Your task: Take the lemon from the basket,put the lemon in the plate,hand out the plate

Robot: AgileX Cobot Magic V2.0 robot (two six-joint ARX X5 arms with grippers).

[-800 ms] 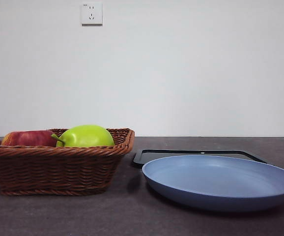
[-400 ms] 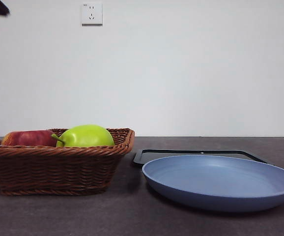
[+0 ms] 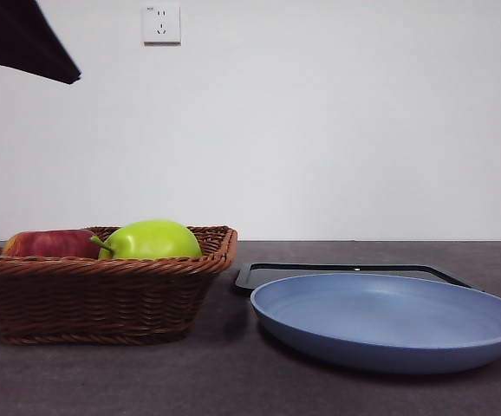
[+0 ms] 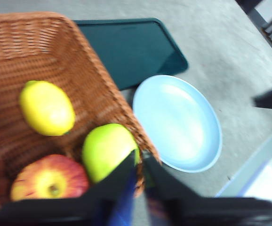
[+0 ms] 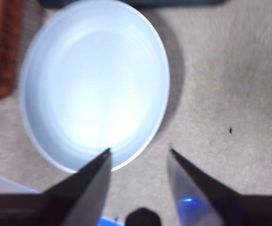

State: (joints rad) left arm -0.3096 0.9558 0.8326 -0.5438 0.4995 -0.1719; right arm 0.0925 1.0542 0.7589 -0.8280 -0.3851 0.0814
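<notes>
Left claw [image 4: 140, 157] nearly closed, empty, above basket [image 4: 96, 80] w/ lemon [image 4: 46, 108]; right claw [image 5: 140, 155] open, empty, over plate [image 5: 96, 89].

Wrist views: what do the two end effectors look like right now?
Left end effector: two black, flat jaws tapering to points, with a blue tint at the base. Right end effector: two dark wedge-shaped jaws with pointed tips, a small blue light near one base, and a round black part between them.
</notes>
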